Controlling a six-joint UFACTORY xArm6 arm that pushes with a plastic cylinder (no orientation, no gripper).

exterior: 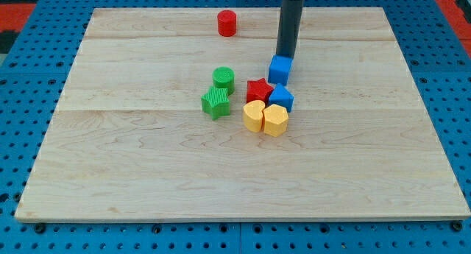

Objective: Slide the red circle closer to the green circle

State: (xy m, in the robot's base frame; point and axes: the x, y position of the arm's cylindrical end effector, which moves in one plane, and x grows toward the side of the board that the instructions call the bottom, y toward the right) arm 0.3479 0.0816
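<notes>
The red circle [227, 23] stands near the view's top, left of centre. The green circle [224, 79] stands near the board's middle, well below the red one. My tip [284, 57] is at the top edge of a blue cube [280, 69], to the right of both circles and apart from them.
A green ridged block [215, 102] sits just below the green circle. A red star [259, 90], a second blue block [281, 97] and two yellow blocks [254, 115] [275, 120] cluster right of it. The wooden board [147, 180] lies on a blue pegboard.
</notes>
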